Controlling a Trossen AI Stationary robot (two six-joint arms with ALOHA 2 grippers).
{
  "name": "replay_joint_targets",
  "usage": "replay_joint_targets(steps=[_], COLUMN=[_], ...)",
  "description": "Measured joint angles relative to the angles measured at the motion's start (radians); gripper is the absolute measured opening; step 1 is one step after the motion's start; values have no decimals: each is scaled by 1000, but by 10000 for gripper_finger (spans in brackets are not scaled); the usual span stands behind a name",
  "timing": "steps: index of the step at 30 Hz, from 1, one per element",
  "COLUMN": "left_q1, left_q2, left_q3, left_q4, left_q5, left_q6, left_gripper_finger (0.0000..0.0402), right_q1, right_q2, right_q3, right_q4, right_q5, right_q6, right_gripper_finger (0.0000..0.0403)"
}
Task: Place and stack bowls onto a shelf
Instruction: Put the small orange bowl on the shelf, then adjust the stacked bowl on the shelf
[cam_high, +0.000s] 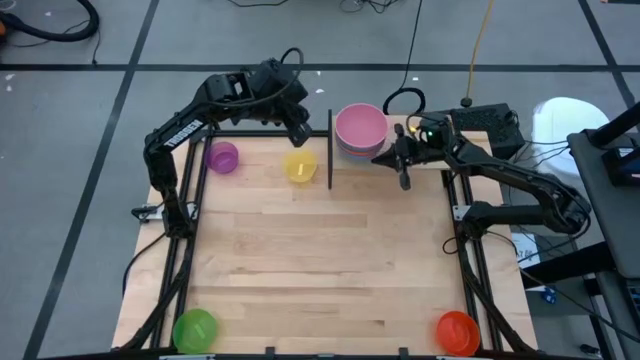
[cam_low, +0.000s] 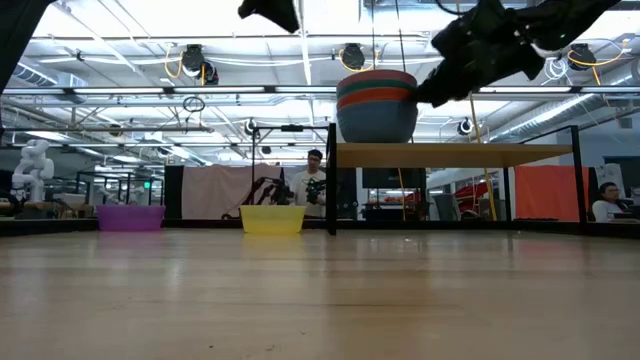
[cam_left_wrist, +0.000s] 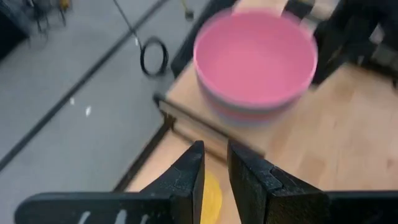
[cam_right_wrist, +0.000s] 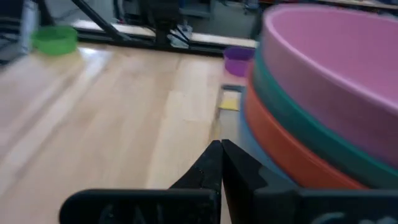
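Left arm bent over the far left of the table, left gripper (cam_high: 300, 133) up in the air above the yellow bowl (cam_high: 299, 166), fingers only a little apart, nothing held. Right arm reaching in from the right, right gripper (cam_high: 403, 158) squeezed tight and empty, just beside the stack of big bowls (cam_high: 360, 131) on the shelf (cam_low: 455, 154), pink on top, then teal, red-orange and blue. Purple bowl (cam_high: 222, 157) down on the table near the yellow one, green bowl (cam_high: 195, 329) and orange bowl (cam_high: 457, 331) at the near corners; a white label with lettering on the left arm.
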Motion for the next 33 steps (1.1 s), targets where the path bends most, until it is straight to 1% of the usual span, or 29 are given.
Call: replay_joint_targets(steps=[3,6,11,16,22,24,29,33], left_q1=[-5,-16,-37,-48,-49,-49,-49,-49], left_q2=[0,0,0,0,0,0,0,0], left_q3=[0,0,0,0,0,0,0,0], left_q4=[-114,-212,-277,-283,-283,-283,-283,-282], left_q5=[3,3,4,4,4,4,4,4], left_q6=[-24,-44,-44,-43,-45,-45,-79,-124], left_gripper_finger=[76,76,76,76,76,76,76,76], right_q1=[0,3,42,109,191,219,283,331], right_q2=[-61,-139,-288,-442,-608,-649,-700,-700], right_q3=[1,1,1,1,1,1,2,2], right_q4=[-66,-186,-392,-579,-890,-1002,-1263,-1458], right_q5=[-39,-82,-87,-87,-89,-93,-164,-191], right_q6=[23,57,129,336,579,627,652,563], right_gripper_finger=[0,0,0,0,0,0,0,0])
